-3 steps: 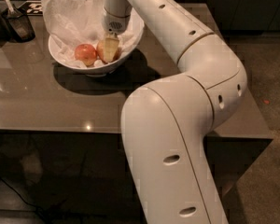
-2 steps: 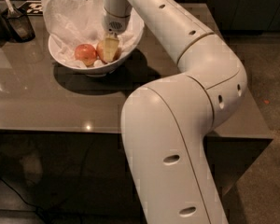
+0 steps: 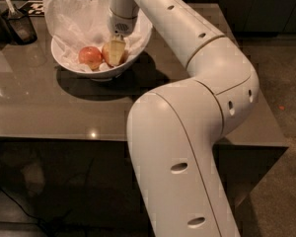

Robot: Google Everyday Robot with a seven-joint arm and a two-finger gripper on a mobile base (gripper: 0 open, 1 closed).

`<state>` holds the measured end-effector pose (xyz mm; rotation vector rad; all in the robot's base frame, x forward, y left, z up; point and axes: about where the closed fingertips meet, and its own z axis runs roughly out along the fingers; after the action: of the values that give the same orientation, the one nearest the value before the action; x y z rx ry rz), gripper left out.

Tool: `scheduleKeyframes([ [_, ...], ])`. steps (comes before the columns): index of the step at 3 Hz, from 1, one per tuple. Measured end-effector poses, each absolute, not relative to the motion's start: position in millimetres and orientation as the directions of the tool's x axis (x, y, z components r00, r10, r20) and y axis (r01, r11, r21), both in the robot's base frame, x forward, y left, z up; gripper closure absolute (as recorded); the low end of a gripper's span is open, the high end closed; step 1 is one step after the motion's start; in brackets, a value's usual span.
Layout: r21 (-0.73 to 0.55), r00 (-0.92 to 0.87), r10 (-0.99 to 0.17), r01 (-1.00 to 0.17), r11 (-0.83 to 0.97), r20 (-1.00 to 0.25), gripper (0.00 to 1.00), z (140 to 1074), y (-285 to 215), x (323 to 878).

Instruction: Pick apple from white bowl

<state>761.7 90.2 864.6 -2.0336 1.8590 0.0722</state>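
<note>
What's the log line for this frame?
gripper: inside white bowl, fingers down around apple | redder apple: beside it in bowl

Orange-red apple [image 3: 114, 52] with some pale yellow; redder second apple [image 3: 90, 57]; glossy white bowl [image 3: 138, 46]; white gripper [image 3: 119, 33] over apple.

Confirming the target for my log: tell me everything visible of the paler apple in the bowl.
The apple is small and roundish, orange-red with some pale yellow. It lies inside the white bowl on crumpled white paper, close beside a redder apple; whether they touch is unclear. The gripper's fingers reach down over its side, hiding part of it.
</note>
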Motion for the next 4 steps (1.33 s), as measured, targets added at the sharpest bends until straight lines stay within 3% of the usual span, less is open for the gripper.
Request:
scheduleKeyframes([
  [4,-0.377,0.129,-0.912,-0.926,0.029,-0.388,1.0,932,75,752],
])
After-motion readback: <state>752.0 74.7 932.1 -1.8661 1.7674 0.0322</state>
